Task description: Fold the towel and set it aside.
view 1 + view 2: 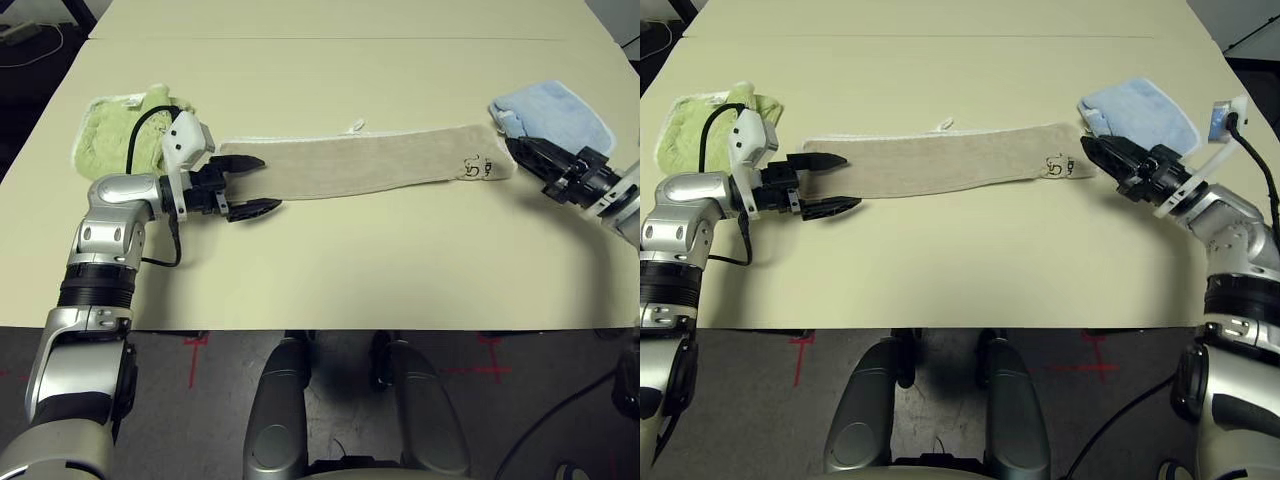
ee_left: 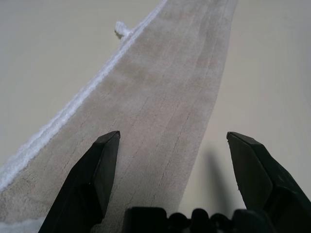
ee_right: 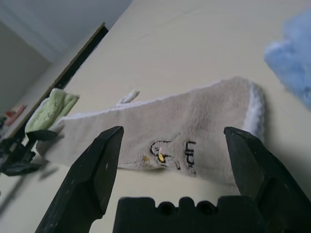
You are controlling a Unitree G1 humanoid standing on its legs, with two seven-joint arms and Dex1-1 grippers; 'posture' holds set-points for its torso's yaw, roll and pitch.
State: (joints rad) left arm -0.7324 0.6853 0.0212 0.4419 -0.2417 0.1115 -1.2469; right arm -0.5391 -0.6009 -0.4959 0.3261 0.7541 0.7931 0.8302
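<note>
We see one beige towel (image 1: 360,163) lying flat on the table (image 1: 330,270), folded into a long narrow strip that runs from left to right across the middle. Its white stitched edge runs along the far side, with a small white loop (image 1: 355,126) sticking out about halfway. A dark embroidered logo (image 1: 1059,165) sits near its right end.

We count three towels in all: the beige one, one green towel (image 1: 115,135) bunched at the far left, and one blue towel (image 1: 1140,110) at the far right. Each lies directly on the table.

We count two grippers. The left gripper (image 1: 254,186) is at the left end of the beige towel, its two black fingers (image 2: 92,179) spread wide apart; one finger is over the cloth and the other over bare table on the near side, clamping nothing. The right gripper (image 1: 1098,157) is just beside the right end of the beige towel, near the logo, between that end and the blue towel. Its fingers (image 3: 97,174) also stand wide apart and hold nothing.
</note>
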